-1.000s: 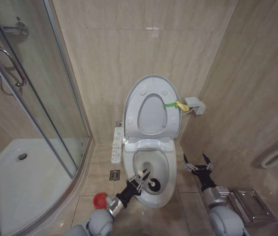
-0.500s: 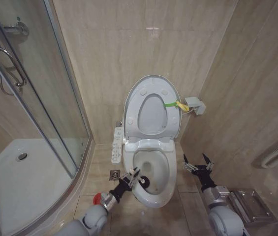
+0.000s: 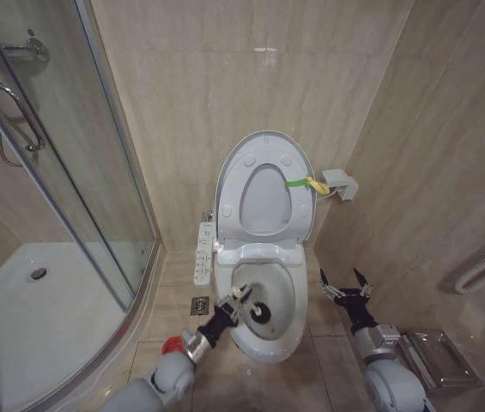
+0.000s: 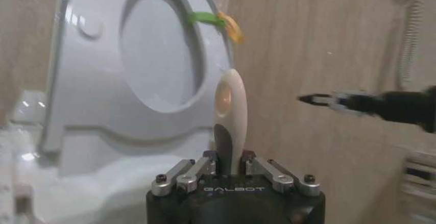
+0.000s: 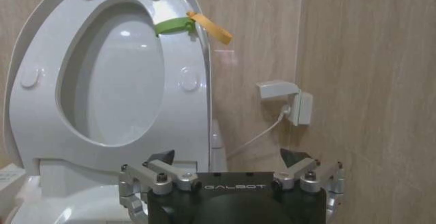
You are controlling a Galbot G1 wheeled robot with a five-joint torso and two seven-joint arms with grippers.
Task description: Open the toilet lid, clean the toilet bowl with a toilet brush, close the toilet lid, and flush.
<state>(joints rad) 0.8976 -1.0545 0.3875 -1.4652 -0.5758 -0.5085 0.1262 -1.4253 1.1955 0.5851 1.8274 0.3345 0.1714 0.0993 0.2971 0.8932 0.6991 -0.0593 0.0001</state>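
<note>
Apparently inside the toilet bowl [image 3: 289,330], the left gripper [image 3: 240,302] clamps the toilet brush [image 3: 260,312]; right gripper [image 3: 346,284] spread wide.

Glossy white plastic is gleaming on the raised toilet lid [image 3: 263,189], its smooth underside catching ceiling light, with a yellow-green strap [image 3: 306,182] of thin, ribbon-like material looping at one edge. Below it, the toilet bowl [image 3: 289,330] is showing smooth, shiny white ceramic. The toilet brush [image 3: 260,312] is presenting a matt black bristle head, while its pale handle [image 4: 230,101] is looking like smooth, satin plastic. The left gripper [image 3: 239,302] and right gripper [image 3: 345,284] are displaying black fingertips on silvery metal links on matt black bodies. Polished beige wall tiles [image 3: 225,77] are reflecting light; the shower door [image 3: 62,146] is glinting as clear glass.
</note>
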